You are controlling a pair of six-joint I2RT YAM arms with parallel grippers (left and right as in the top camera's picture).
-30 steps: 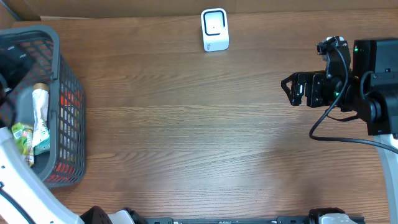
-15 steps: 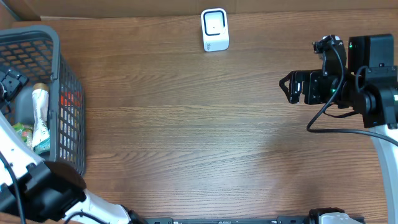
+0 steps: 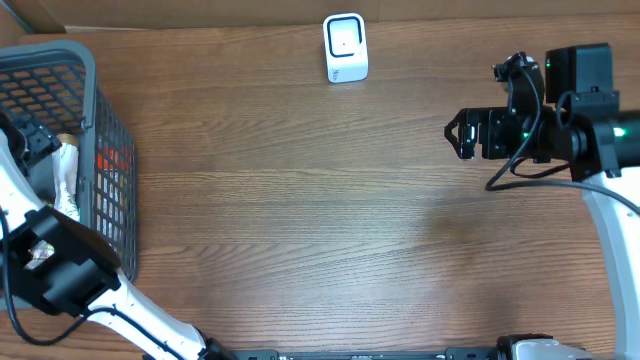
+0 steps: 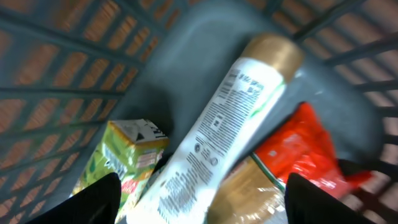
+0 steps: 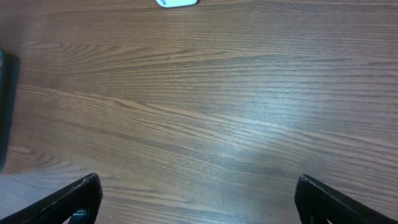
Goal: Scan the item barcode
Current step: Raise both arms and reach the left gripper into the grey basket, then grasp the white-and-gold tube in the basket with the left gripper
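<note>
A grey mesh basket (image 3: 92, 90) at the table's left edge holds the items. In the left wrist view a white tube with a gold cap (image 4: 230, 106) lies slantwise over a green carton (image 4: 124, 155) and a red packet (image 4: 305, 149). My left gripper (image 4: 199, 202) is down inside the basket, open, with one finger on each side of the tube's lower end and not touching it. From overhead the left gripper (image 3: 32, 138) sits just beside the tube (image 3: 66, 175). The white barcode scanner (image 3: 345, 47) stands at the table's far middle. My right gripper (image 3: 458, 137) hovers open at the right, holding nothing.
The basket's walls (image 4: 74, 68) close in around my left gripper. Bare wooden tabletop (image 5: 205, 112) lies under the right gripper (image 5: 199, 199). The scanner's base (image 5: 177, 2) shows at the top edge of the right wrist view.
My left arm has swung over the basket and brought its gripper down onto the tube, the jaws narrowing somewhat. The right arm has drifted slightly to the left.
</note>
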